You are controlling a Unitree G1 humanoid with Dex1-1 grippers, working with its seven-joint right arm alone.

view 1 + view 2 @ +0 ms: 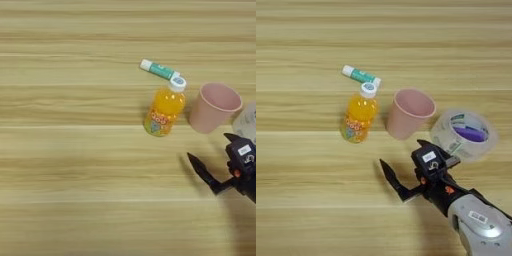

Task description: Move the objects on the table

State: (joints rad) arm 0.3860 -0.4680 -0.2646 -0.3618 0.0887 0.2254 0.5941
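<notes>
Right gripper [403,160] is hovering over the table [306,190], fingers spread wide, gripping nothing. Bottle [359,117] is standing left of the pink cup [408,113]; tape roll [465,134] is lying right of the cup. Green tube [360,75] is lying behind the bottle.

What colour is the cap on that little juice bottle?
White. The cap tops the orange-juice bottle, clearest in the right eye view.
</notes>
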